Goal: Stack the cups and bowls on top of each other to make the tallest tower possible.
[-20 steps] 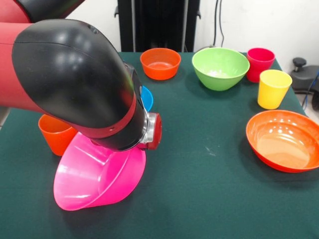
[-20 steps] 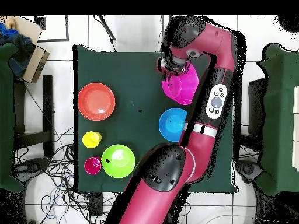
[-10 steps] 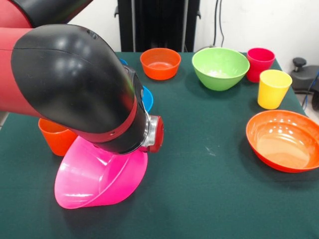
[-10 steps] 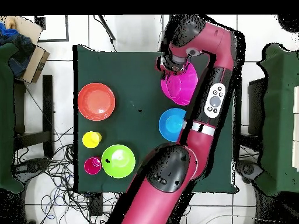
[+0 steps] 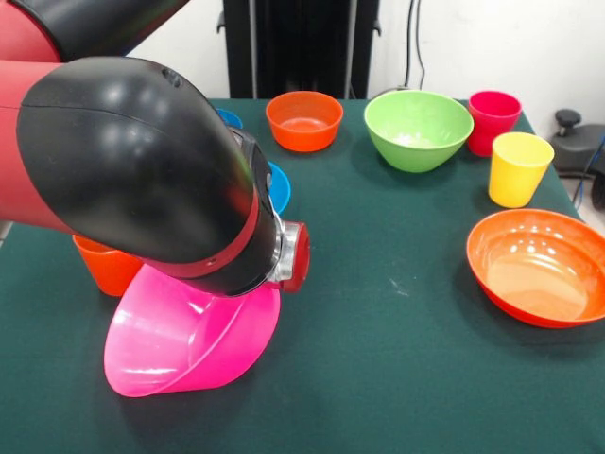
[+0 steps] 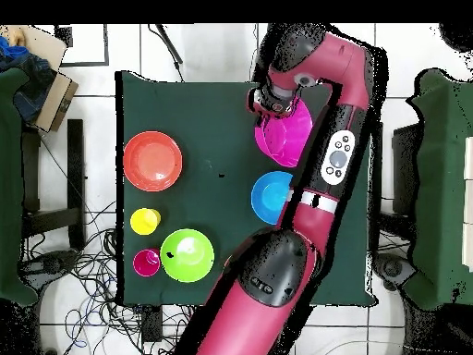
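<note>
Now, your arm: its bulk hides the gripper [image 6: 269, 106]; you cannot tell its grip.
Pink bowl [image 5: 184, 336]: tilted, just below gripper.
Orange cup [image 5: 106, 266]: behind it.
Blue bowl [image 6: 272, 196]: near, toward base.

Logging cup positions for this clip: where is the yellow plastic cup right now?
In the front view the yellow plastic cup stands at the right, between the red cup behind it and the large orange bowl in front.

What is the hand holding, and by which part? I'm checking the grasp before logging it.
It cannot be told. The arm hides the hand. The large glossy pink plastic bowl sits tilted under the arm, its rim clear of the table, but no grip point shows.
</note>
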